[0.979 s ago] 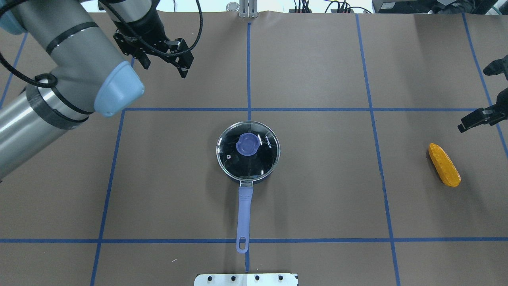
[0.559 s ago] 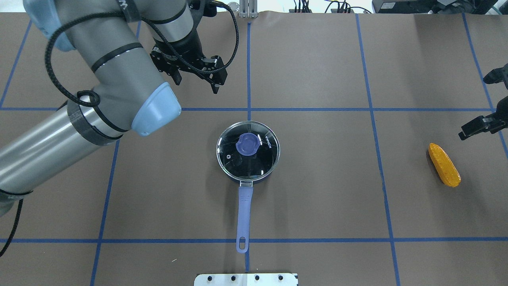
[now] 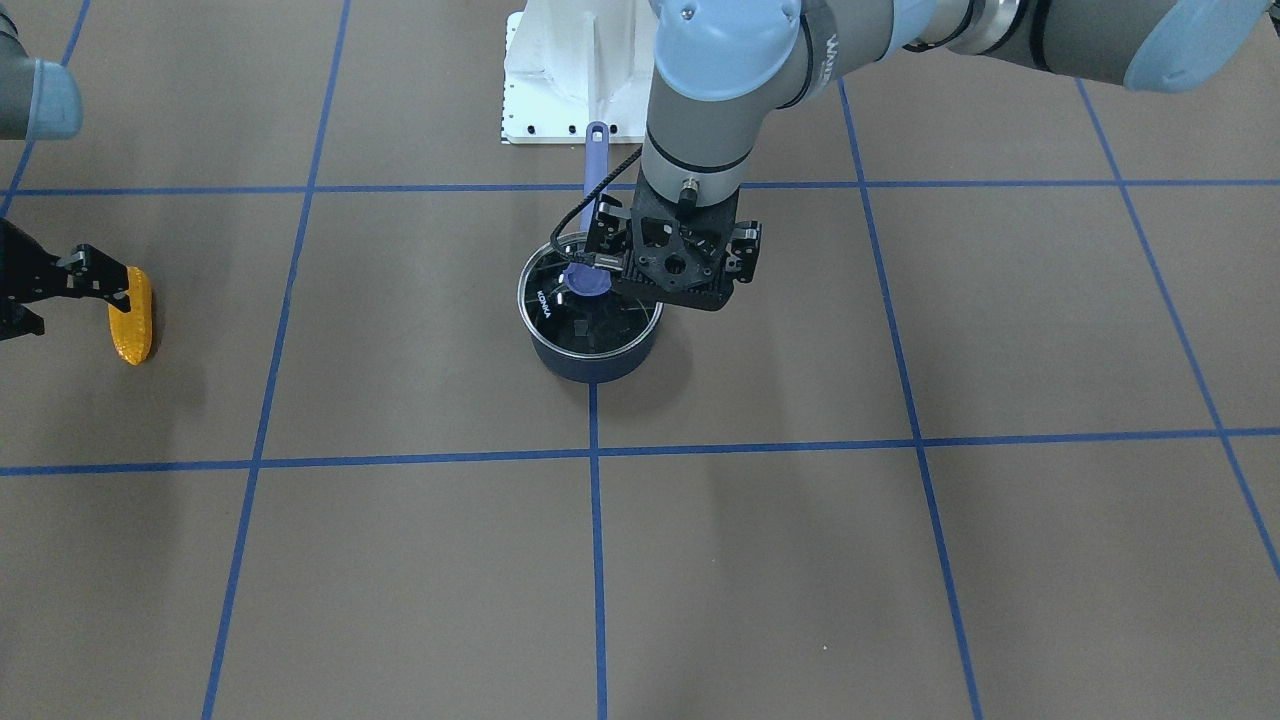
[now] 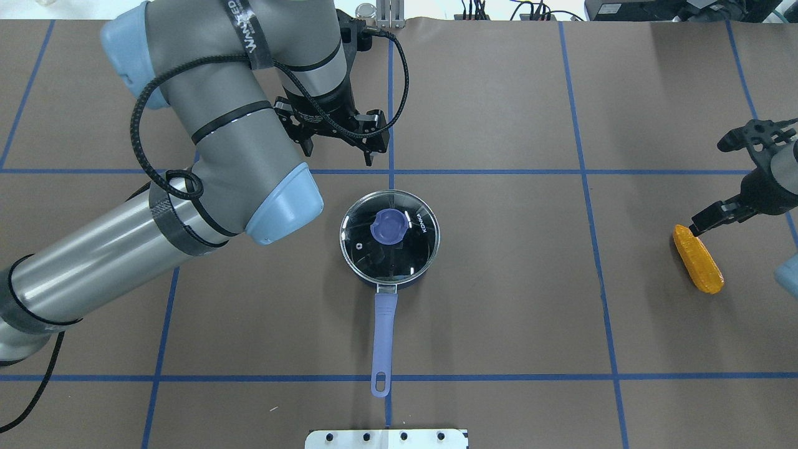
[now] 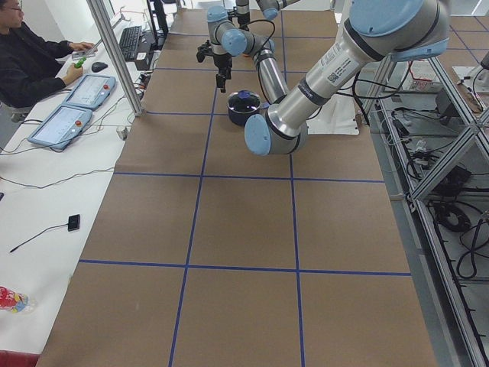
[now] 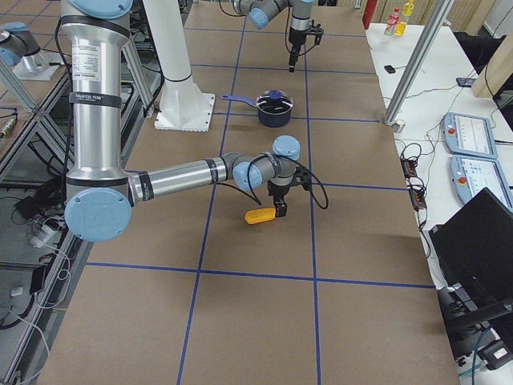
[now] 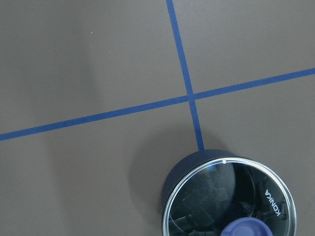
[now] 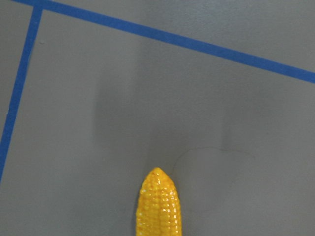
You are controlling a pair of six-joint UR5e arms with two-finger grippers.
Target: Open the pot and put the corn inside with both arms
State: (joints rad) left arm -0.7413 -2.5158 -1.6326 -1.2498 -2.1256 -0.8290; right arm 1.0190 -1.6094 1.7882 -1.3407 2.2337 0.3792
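The dark navy pot (image 4: 399,282) sits mid-table with its periwinkle handle (image 4: 383,337) pointing toward the robot. The glass lid (image 4: 411,249) with its blue knob (image 4: 389,226) is on it. My left gripper (image 4: 338,151) is open and empty, hovering just beyond the pot's far left rim; its wrist view shows the lid (image 7: 231,196) at the bottom right. The corn (image 4: 698,259) lies far right on the table. My right gripper (image 4: 711,186) is open and empty, one fingertip right above the corn's far tip (image 8: 157,206).
A white base plate (image 4: 386,438) sits at the table's near edge, just past the pot handle's end. Blue tape lines (image 4: 586,171) grid the brown table. An operator (image 5: 30,61) sits at a side desk beyond the far edge.
My left arm has swung right and nearer, bringing its open gripper close to the pot's far side. My right gripper has moved left and closer to the corn's far tip.
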